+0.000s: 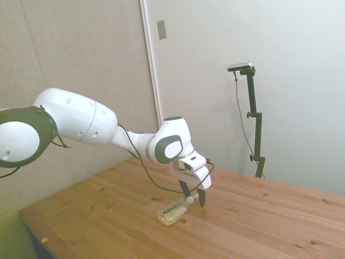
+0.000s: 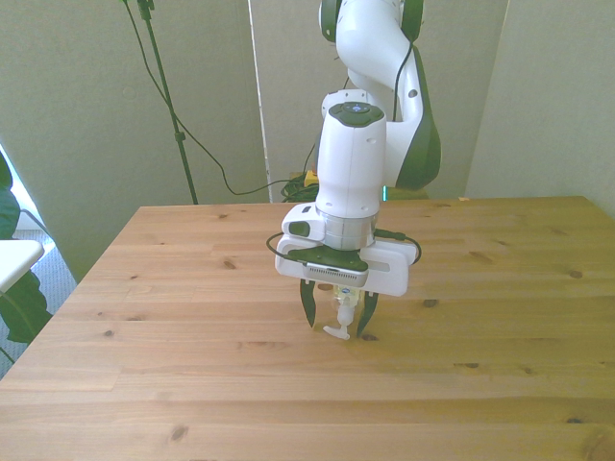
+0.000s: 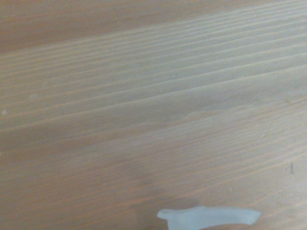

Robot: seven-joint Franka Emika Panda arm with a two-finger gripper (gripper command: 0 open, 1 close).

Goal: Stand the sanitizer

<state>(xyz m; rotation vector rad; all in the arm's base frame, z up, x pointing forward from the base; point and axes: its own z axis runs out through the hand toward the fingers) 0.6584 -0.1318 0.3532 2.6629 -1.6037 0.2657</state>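
Clear plastic sanitizer (image 1: 173, 211), seemingly matt wooden table (image 2: 173, 317)

No legible text; sanitizer (image 1: 173, 211) label unreadable

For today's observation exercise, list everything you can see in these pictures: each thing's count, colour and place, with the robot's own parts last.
sanitizer: one, clear bottle with yellowish gel and white pump top, lying on its side mid-table, pump end between the claw's fingers.
table: one, light wood, under everything.
plant: one, green leaves, the front view's left edge, off the table.
cables: dark, on the floor and wall behind the table.
arm: one, white, reaching in over the table.
claw: one, dark fingers, open, straddling the sanitizer's pump.
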